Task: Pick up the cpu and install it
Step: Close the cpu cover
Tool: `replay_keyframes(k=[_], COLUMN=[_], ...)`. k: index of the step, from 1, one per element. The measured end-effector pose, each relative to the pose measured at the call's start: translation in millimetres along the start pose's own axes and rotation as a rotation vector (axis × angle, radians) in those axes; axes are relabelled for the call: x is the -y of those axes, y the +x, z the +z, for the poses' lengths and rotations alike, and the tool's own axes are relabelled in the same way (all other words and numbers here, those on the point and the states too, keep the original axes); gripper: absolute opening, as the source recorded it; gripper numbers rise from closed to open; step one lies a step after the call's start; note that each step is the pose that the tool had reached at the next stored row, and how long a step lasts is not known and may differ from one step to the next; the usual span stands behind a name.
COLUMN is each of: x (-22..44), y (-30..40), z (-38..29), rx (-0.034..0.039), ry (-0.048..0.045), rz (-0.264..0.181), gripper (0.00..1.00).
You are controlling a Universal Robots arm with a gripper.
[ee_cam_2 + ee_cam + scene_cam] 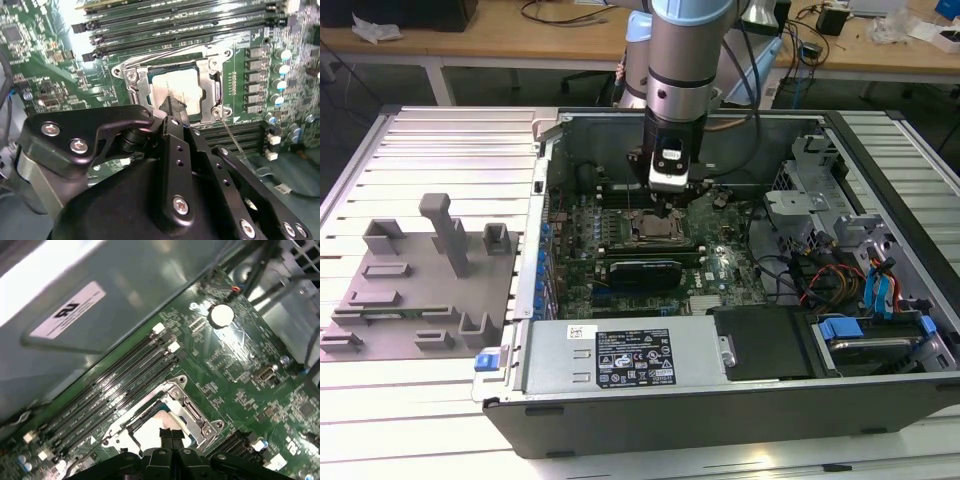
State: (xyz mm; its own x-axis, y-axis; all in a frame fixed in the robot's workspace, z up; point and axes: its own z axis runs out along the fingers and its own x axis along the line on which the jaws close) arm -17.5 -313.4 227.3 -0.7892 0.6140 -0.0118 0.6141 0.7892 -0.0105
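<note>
The cpu, a pale silvery square, lies flat inside the socket frame on the green motherboard. In the first wrist view the cpu shows inside the socket frame, whose metal bracket stands around it. My gripper hangs straight above the socket in the exterior view. Its two black fingers are pressed together, shut, with nothing between them. In the second wrist view the gripper has its tips over the cpu's top; whether they touch it I cannot tell.
Memory slots run beside the socket. A long black expansion card lies just in front of it. The open case has a power supply along its near edge, and drive cages and cables on the exterior view's right. A grey fixture plate sits on the left.
</note>
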Motion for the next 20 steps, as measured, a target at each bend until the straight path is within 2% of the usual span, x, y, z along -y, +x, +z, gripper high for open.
replay_keyframes(k=[3, 5, 7, 9, 10, 12, 14, 18, 20], x=[0.0, 0.0, 0.0, 0.0, 0.0, 0.0, 0.0, 0.0, 0.0], y=[0.0, 0.0, 0.0, 0.0, 0.0, 0.0, 0.0, 0.0, 0.0], z=[0.0, 0.0, 0.0, 0.0, 0.0, 0.0, 0.0, 0.0, 0.0], rx=[0.0012, 0.0015, 0.0027, 0.0035, 0.0036, 0.0043, 0.0047, 0.0061, 0.0065], ry=[-0.0013, -0.0018, -0.0030, -0.0038, -0.0040, -0.0048, -0.0052, -0.0069, -0.0072], rz=[-0.111, -0.148, -0.255, -0.322, -0.339, -0.405, -0.442, -0.576, -0.613], gripper=[0.11, 0.11, 0.11, 0.11, 0.11, 0.11, 0.11, 0.11, 0.11])
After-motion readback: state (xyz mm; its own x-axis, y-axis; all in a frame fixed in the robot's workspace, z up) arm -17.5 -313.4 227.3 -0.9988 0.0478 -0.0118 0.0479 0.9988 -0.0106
